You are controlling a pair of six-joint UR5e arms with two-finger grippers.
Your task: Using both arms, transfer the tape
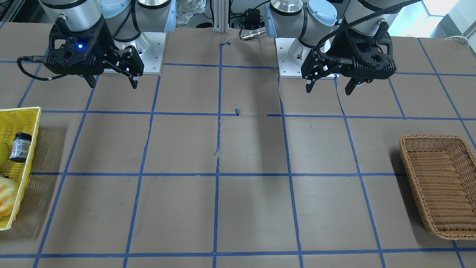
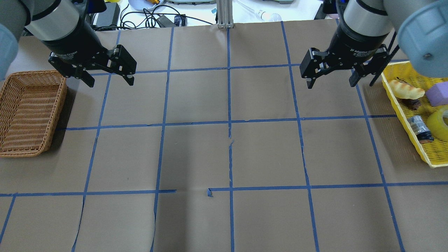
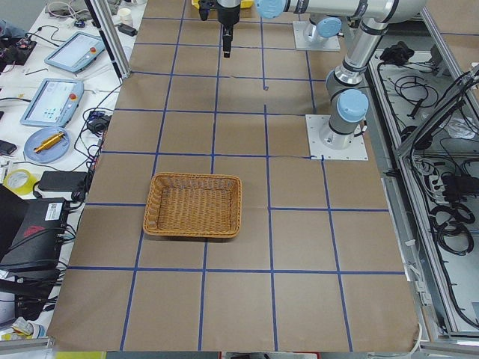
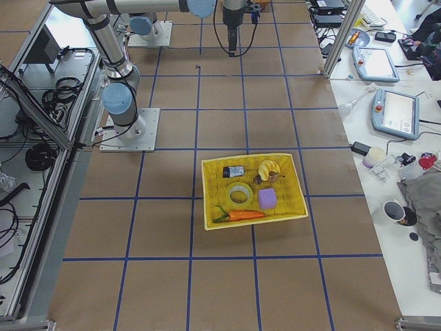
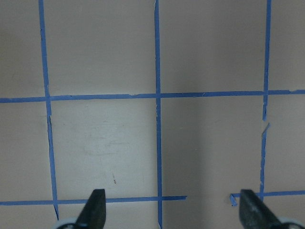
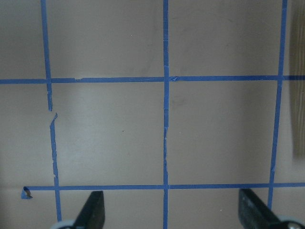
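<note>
The right gripper (image 2: pixel 330 84) is spread wide and empty like the left gripper (image 2: pixel 112 84), with the tape (image 2: pixel 441 122) seen lying in the yellow basket (image 2: pixel 402 115)

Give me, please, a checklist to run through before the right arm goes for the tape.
1. Tape found, lying flat in the yellow basket: ok.
2. Right gripper jaws open, holding nothing: ok.
3. Left gripper jaws open, holding nothing: ok.
4. Room for jaws around the tape, with purple block and carrot close by: cannot tell.
5. Wicker basket in place on the left side: ok.
</note>
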